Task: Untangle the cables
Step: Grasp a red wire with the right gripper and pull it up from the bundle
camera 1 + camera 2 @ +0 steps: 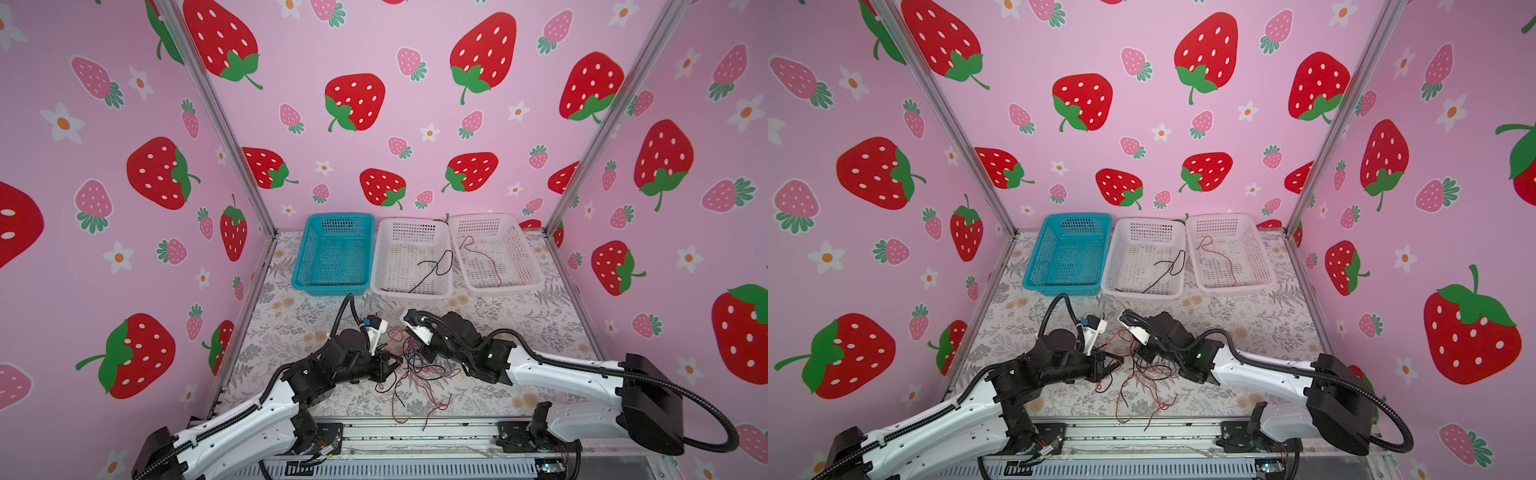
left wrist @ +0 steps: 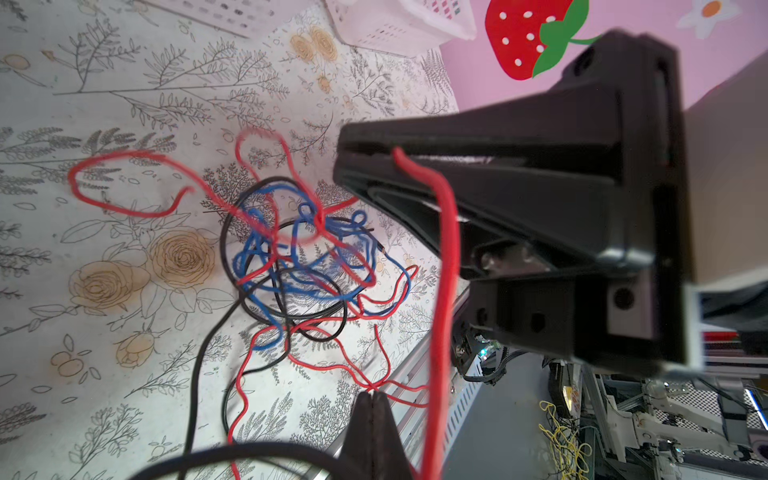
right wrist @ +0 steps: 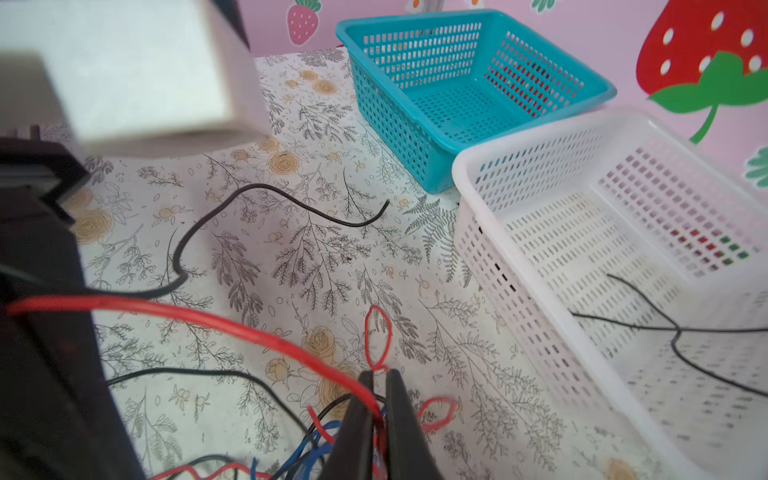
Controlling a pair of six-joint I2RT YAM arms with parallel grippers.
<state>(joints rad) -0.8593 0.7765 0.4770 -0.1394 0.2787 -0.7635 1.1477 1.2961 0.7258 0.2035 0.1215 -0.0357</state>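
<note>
1. Cables [image 2: 299, 266] are lying in a loose knot on the table [image 1: 291, 328], between the arms.
2. Left gripper [image 2: 371, 397] and right gripper [image 3: 379, 378] are each pinching a red cable [image 3: 232, 328], fingers pressed together.
3. Wires are looking light, limp and snag-prone, so gripping near free ends is seeming wisest.

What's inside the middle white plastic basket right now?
One thin black cable lies looped on the floor of the middle white plastic mesh basket; nothing else shows. The strip of floor behind its near wall is covered in both top views.
</note>
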